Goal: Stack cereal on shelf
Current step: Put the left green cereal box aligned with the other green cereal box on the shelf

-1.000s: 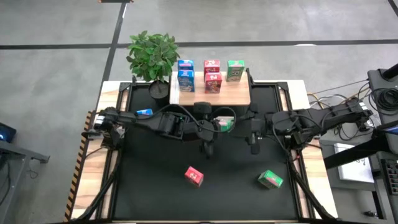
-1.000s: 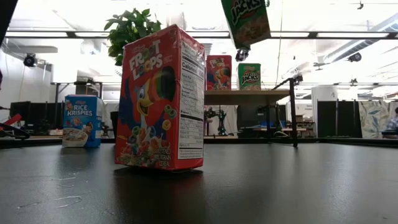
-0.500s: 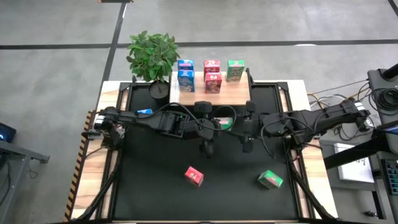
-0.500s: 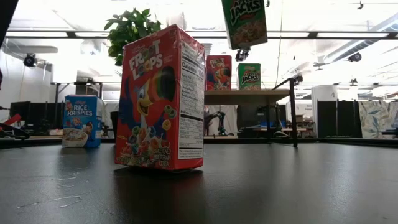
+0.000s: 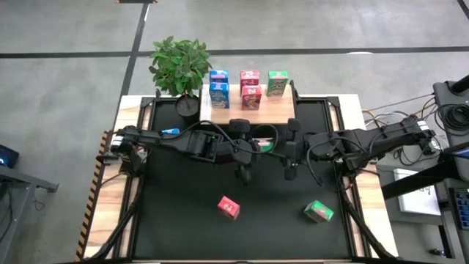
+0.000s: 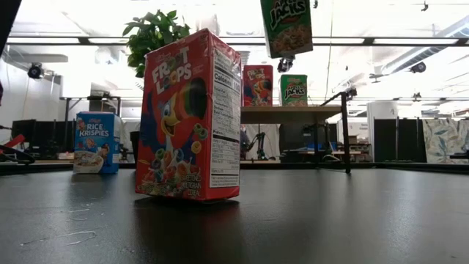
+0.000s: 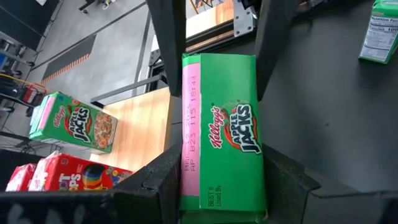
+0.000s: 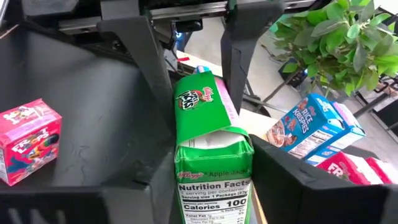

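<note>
A small green printed cardboard cereal carton (image 7: 224, 130) hangs in the air just in front of the low light-wood shelf with thin dark legs (image 5: 278, 111). It is not on the shelf yet.

Both grippers have it. The left gripper (image 7: 217, 186) holds the carton tight between its two dark fingers. The carton's long side runs straight out from the fingers, toward the right gripper. The right gripper (image 8: 205, 162) has its fingers on both sides of the same carton, at the end with the white nutrition label. They look pressed against it. So the box sits between the two arms, right in front of the shelf, and looks to be passing from one to the other.

The carton is flat-sided, smooth and shiny, with sharp corners and a pink stripe down one edge.

On the shelf stand two blue cartons (image 5: 218, 94), two red cartons (image 5: 250, 97) and one green carton (image 5: 276, 83). A leafy green plant in a dark pot (image 5: 180, 66) stands beside the shelf. Well in front of the shelf, a red-pink carton (image 5: 229, 207) and another green carton (image 5: 319, 213) lie on the black mat (image 5: 176, 220). One more blue carton (image 5: 169, 133) lies off to the plant's side.
</note>
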Available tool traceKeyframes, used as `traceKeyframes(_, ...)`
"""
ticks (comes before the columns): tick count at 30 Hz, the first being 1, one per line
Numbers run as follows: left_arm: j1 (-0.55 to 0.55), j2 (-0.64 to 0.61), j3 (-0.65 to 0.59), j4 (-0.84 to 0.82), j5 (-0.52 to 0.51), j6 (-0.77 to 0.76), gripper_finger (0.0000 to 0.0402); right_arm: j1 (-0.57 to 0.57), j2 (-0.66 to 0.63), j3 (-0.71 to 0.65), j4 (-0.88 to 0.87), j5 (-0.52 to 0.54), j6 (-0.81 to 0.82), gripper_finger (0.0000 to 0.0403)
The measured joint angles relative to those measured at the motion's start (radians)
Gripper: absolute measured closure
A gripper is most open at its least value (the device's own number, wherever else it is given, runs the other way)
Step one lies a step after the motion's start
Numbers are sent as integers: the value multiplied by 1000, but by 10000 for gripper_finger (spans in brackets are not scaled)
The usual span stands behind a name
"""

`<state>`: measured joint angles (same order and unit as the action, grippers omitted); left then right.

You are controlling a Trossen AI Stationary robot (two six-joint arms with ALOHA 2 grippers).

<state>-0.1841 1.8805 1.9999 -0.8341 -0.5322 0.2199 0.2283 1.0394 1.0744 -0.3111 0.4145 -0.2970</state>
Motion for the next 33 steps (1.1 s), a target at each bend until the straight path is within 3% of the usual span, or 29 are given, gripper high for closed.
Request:
traceKeyframes(6, 0, -1, 0, -3, 0, 37, 244, -13, 4, 0, 2, -8, -2, 274)
traceKeyframes(13, 3, -32, 0, -23, 23, 93, 244, -59, -4, 0, 0, -28, -30, 285)
traceKeyframes(20, 12, -154, -22, -75, 36, 80, 244, -252, -43, -1, -68, -102, -35, 288)
traceKeyframes(25, 9, -269, -168, -24, 103, 15, 244, -520, -69, -5, -129, -364, 1, 289)
traceKeyframes(33, -14, -502, -591, 260, 132, 6, 244, -918, -71, -84, -119, -803, 24, 289)
